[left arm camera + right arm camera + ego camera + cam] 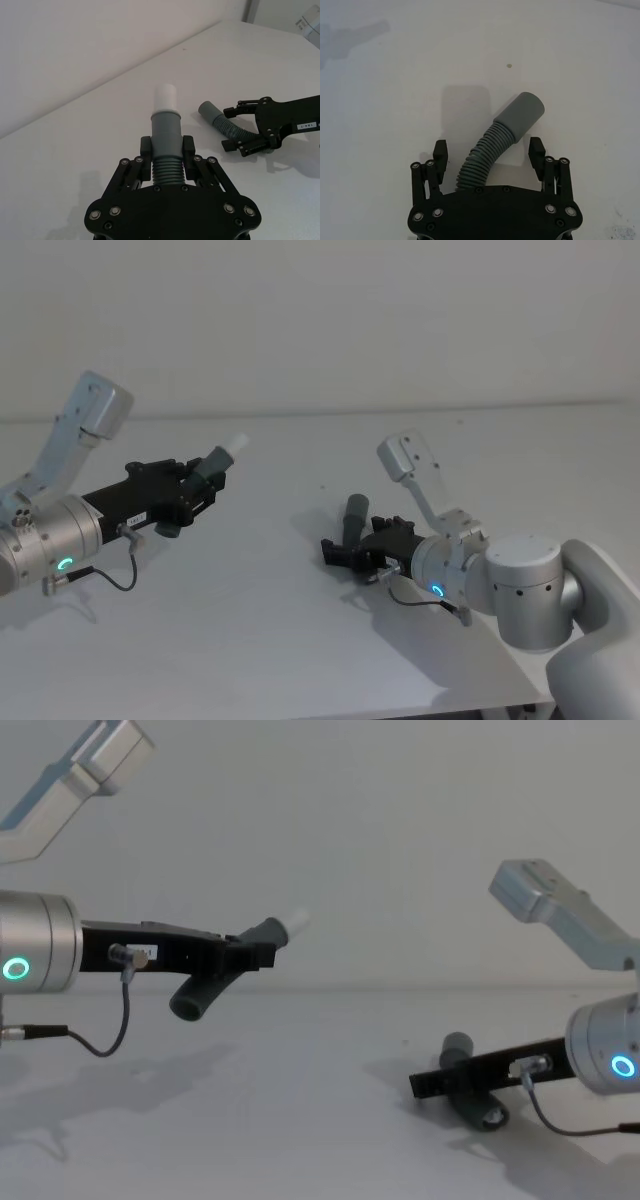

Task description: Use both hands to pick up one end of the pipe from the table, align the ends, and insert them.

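Note:
My left gripper [200,495] is shut on the ribbed body of one dark grey pipe piece [165,127] and holds it well above the table [250,640]. Its narrow white tip [165,97] points away from the fingers, up and toward the middle [297,920]. The other pipe piece [490,145], with the wider grey collar [522,114], lies low at the table right of centre. My right gripper [488,150] is open and straddles its ribbed part, with both fingers standing clear of the tube. From the head camera the collar [354,515] sticks up past the right gripper [340,550].
The white table runs back to a pale wall. A small dark speck [508,65] marks the surface beyond the collar. There is free surface between the two arms and in front of them.

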